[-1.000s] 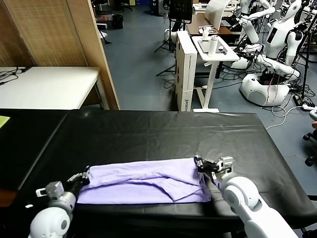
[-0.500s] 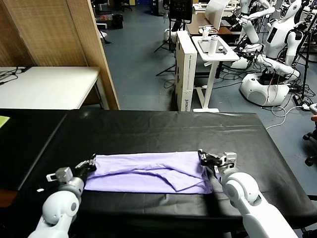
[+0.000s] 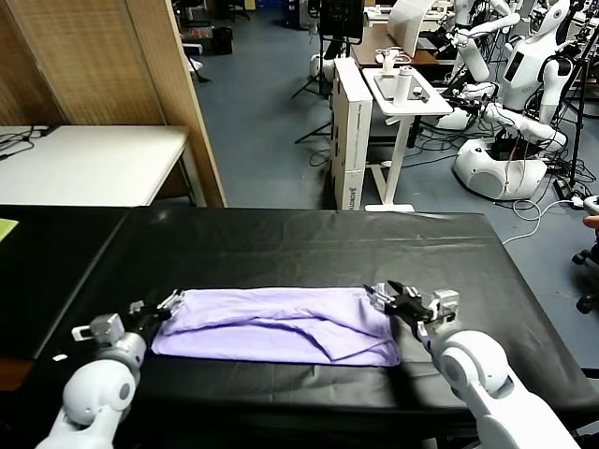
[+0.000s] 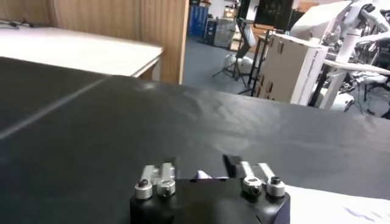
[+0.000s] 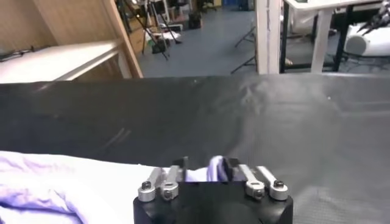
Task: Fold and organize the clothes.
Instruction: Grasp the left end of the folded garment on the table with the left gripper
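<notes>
Lying flat across the near middle of the black desk (image 3: pixel 309 243), the T-shirt (image 3: pixel 281 325) is a long lavender band running left to right, with a folded flap showing as a diagonal crease near its right half. Its left end sits just at the left claw (image 3: pixel 159 309); its right end sits at the right claw (image 3: pixel 391 297).

Both claws stand wide with nothing pinched between the fingers. In the left wrist view the left claw (image 4: pixel 204 170) shows a gap with only a sliver of pale cloth beyond it; in the right wrist view the right claw (image 5: pixel 204 165) has a small hump of lavender fabric sitting between its spread fingers, apparently loose.

The step in hand looks like letting go after laying down 1 fold. Doing it well means lifting both claws straight up and clear before moving sideways, so the thin fabric does not drag or catch on a fingertip. The right end is the risk, since cloth still rises into that gap. The 2 ends should stay level so the next fold starts from a square band.

Beyond the desk stand a wooden partition (image 3: pixel 140 94), a white cart (image 3: pixel 398 94) and other robots (image 3: pixel 524 84).
</notes>
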Available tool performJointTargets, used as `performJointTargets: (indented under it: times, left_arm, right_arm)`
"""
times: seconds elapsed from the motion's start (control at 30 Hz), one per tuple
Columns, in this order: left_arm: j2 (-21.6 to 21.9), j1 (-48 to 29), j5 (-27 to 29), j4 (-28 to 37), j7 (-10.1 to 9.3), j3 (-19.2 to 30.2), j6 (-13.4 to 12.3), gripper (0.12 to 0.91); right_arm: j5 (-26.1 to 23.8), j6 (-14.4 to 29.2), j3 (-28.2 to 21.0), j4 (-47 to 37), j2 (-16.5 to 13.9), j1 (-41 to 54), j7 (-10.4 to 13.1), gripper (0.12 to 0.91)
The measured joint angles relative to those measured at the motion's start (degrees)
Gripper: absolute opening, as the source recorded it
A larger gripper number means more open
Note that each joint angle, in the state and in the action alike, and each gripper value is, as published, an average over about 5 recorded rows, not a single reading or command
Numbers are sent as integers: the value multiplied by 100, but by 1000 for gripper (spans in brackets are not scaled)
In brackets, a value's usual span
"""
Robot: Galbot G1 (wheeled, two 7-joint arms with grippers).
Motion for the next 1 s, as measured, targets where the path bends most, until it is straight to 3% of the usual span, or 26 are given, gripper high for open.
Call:
performJointTargets:
  times: [0.1,0.23,0.37,1.0]
  left_arm:
    - [188,138,-498,-165,70,-181,461,904]
    - [397,293,-983,-226,406,-460,969,907]
    - [485,356,-1329,-188,601,-611,1284,907]
    - [539,358,-1799,113,939,-607,1286,907]
  right_arm:
    - [364,-101,190,209,-184,-135,113,907]
    - [962,-292,505,440,-347,-304,283,907]
    - [1202,-342,760,562,-403,-437,324,907]
    - [1123,-350,809,653,-328,-531,351,907]
